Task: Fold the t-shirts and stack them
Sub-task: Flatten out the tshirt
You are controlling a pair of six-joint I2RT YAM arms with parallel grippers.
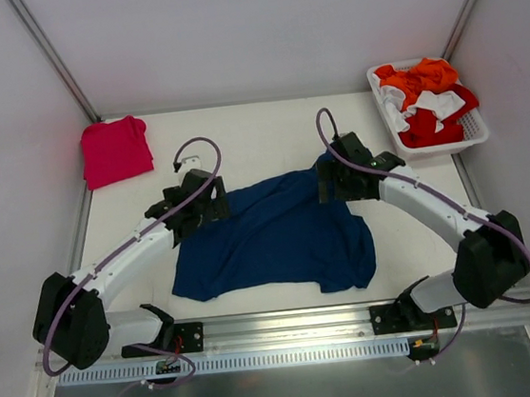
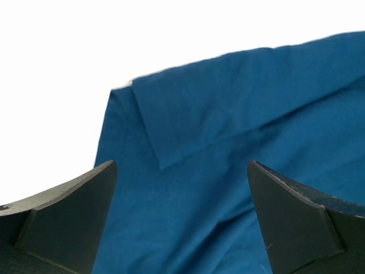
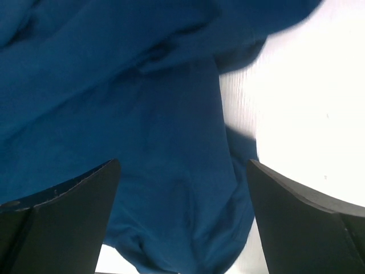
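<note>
A dark navy blue t-shirt (image 1: 274, 236) lies spread and wrinkled in the middle of the white table. A pinkish-red t-shirt (image 1: 114, 150) lies folded at the far left. My left gripper (image 1: 210, 205) is open over the navy shirt's upper left part; in the left wrist view the cloth (image 2: 228, 142) with a folded corner fills the space between the fingers (image 2: 74, 217). My right gripper (image 1: 328, 184) is open over the shirt's upper right part; in the right wrist view bunched blue cloth (image 3: 171, 171) lies between the fingers (image 3: 296, 222).
A white basket (image 1: 476, 132) with orange, red and white clothes (image 1: 426, 94) stands at the far right corner. White walls enclose the table on three sides. A metal rail (image 1: 290, 334) runs along the near edge by the arm bases.
</note>
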